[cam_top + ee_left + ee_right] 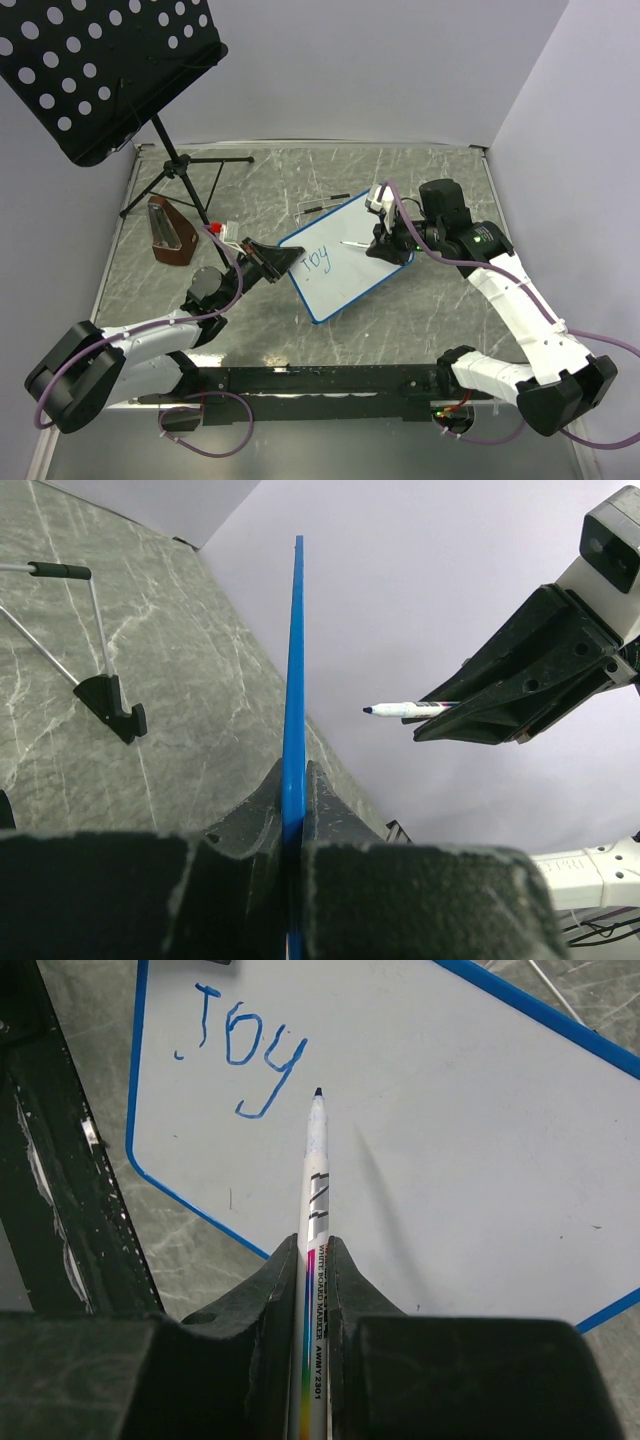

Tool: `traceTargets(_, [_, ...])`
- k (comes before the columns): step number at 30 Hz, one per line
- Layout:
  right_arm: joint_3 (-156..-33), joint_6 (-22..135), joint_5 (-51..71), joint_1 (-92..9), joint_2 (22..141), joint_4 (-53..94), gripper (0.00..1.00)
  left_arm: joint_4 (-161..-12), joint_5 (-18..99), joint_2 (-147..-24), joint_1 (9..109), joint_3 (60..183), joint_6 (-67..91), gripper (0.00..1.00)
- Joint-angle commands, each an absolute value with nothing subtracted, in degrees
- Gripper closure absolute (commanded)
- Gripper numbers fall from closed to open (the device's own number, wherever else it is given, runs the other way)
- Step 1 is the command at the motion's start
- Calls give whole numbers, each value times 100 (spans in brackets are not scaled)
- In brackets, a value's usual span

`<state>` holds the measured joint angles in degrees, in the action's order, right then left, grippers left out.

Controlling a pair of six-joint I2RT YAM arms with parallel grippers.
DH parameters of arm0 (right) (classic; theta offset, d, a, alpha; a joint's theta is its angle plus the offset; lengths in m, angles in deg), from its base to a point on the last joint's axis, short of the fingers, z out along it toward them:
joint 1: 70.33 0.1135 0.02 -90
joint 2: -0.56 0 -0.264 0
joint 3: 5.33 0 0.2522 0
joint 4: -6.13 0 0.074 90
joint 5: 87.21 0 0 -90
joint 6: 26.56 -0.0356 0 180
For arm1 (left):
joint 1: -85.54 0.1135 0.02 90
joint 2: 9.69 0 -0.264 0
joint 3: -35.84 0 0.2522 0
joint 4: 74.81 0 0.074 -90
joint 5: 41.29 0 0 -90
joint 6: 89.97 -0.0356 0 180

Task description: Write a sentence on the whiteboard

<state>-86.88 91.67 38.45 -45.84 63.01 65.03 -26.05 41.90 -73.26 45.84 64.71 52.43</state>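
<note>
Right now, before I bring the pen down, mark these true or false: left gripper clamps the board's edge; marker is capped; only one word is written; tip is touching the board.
1. The left gripper clamps the whiteboard by its blue edge. True.
2. The marker in the right gripper is capped. False: its dark tip is bare.
3. The writing on the board is one word, "Joy". True.
4. The tip touches the board. False: the left wrist view shows a gap between them.
</note>
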Motion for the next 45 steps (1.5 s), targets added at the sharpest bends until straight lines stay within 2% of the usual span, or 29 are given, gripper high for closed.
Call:
traceTargets(1, [-8641,9280,4031,-4607,6190,6313,100,-1738,4150,-7086,4617,6568,5478,99])
traceTargets(22, [-8580,9306,4199,-4607,6164,6243,100,-1729,4133,-7121,4608,6594,5496,99])
traceTargets(45, [-8685,9043,3127,-4361,6366,5917,100,-1615,3966,-7447,4626,6823,5610,99])
